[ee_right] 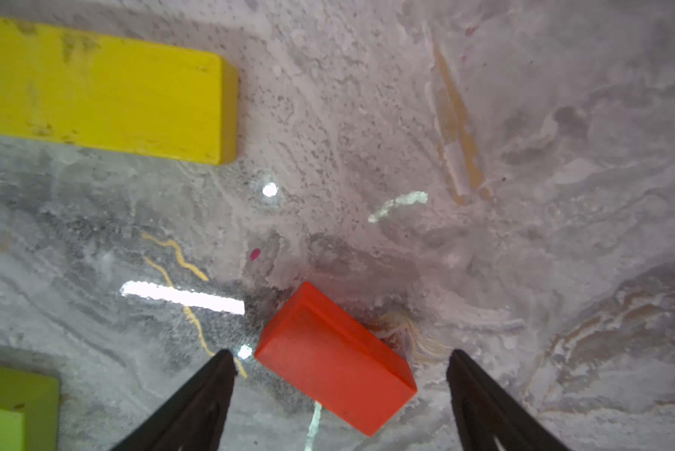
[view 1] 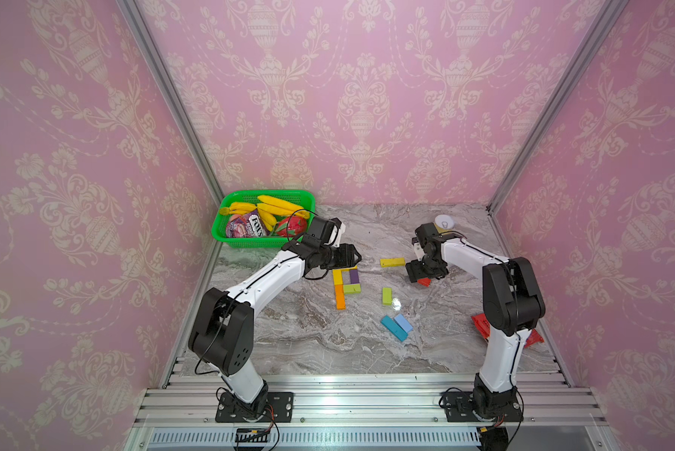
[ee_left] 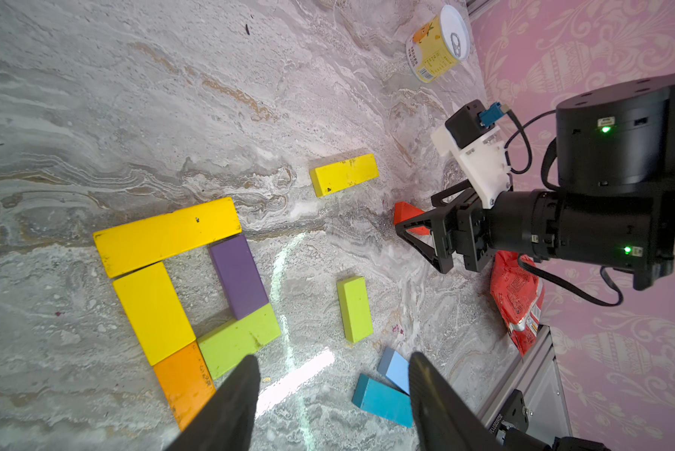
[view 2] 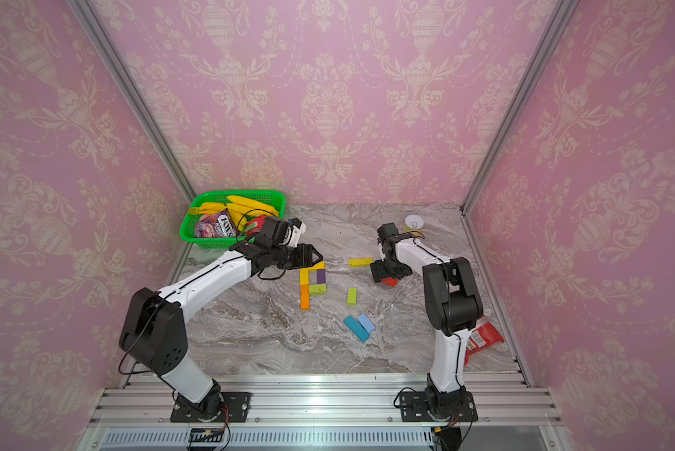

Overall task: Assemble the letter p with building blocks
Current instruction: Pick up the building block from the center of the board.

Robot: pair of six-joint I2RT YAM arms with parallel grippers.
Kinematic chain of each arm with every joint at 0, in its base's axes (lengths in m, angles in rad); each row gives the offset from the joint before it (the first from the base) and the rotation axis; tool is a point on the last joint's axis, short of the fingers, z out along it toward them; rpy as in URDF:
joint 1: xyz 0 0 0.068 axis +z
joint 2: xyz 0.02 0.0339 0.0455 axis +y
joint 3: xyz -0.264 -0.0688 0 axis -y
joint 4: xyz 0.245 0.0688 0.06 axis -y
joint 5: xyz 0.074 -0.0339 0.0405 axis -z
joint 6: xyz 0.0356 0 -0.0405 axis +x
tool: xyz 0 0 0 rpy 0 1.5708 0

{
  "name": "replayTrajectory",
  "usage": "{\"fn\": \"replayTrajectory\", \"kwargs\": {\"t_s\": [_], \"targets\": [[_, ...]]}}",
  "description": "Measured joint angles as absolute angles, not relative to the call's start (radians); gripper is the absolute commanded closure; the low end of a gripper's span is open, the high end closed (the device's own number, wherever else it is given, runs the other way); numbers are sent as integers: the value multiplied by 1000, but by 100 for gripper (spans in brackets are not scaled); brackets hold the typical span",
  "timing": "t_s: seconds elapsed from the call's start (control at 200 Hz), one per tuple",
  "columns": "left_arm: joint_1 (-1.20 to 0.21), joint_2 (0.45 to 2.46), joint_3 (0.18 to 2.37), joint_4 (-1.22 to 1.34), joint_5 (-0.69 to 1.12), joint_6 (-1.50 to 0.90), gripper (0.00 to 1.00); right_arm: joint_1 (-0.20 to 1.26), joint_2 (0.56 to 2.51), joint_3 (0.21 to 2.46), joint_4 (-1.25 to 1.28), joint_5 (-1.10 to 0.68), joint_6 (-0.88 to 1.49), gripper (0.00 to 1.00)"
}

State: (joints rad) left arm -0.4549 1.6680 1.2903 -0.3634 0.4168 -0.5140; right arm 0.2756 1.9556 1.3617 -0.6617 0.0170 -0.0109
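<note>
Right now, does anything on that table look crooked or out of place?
The red block lies turned at an angle between the right tool's open jaws, not squared to them. A crumpled red snack packet lies beside the right arm and looks out of place here.

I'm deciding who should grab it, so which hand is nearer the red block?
Right. The right hand hangs just over the red block, open fingers either side. The left hand is well off, by the far end of the assembled letter.

marble table (view 1: 308, 343) carries building blocks (view 1: 340, 298), green basket (view 1: 250, 244), can (view 1: 444, 223), red packet (view 2: 482, 337).
</note>
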Motion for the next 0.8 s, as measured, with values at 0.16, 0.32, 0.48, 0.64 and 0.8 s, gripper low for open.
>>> {"fn": "replayTrajectory", "kwargs": {"t_s": [0.16, 0.32, 0.48, 0.64, 0.8], "targets": [[-447, 1668, 1290, -363, 418, -514, 36, 268, 1966, 1341, -636, -46, -51, 19], [-447, 1668, 1287, -360, 417, -514, 36, 268, 1969, 1341, -631, -34, -60, 30], [-445, 1666, 1275, -359, 417, -514, 36, 268, 1970, 1335, -616, -8, -48, 51], [-441, 1662, 1258, -360, 417, -514, 36, 269, 1965, 1325, -609, 6, -30, 70], [-440, 1657, 1254, -360, 418, -514, 36, 276, 1945, 1299, -593, 23, 8, 76]]}}
